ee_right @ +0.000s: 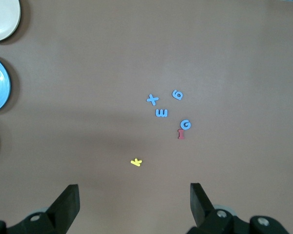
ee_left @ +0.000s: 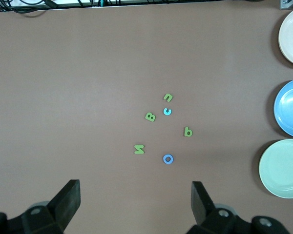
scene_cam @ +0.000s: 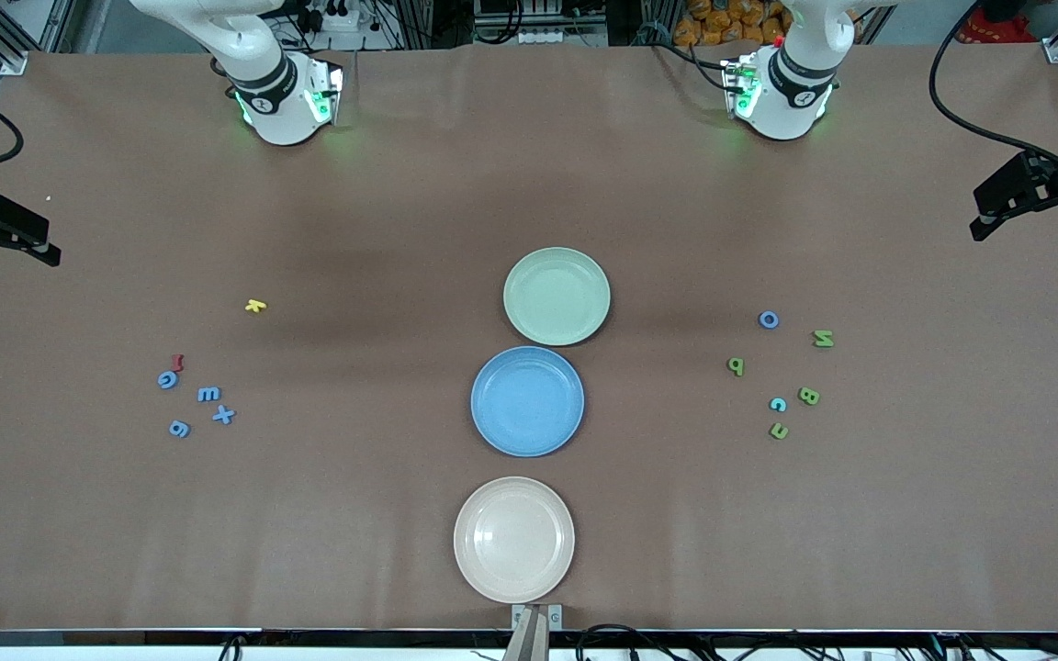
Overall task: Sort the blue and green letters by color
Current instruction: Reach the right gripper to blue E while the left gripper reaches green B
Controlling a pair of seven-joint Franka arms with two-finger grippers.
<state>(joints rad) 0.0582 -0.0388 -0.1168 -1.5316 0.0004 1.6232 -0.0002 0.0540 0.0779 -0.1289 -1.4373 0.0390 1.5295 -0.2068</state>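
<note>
- Chunky blue letters (scene_cam: 196,404) are grouped toward the right arm's end of the worktop; green letters (scene_cam: 791,386) toward the left arm's.
- Left gripper (ee_left: 136,207) and right gripper (ee_right: 134,207) are held high, jaws spread, empty.

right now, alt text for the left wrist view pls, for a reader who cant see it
Four green letters, one cyan letter and one blue O lie loosely clustered on the brown table. The open left gripper hangs over the table near them. White, blue and green plates line one edge.
</note>
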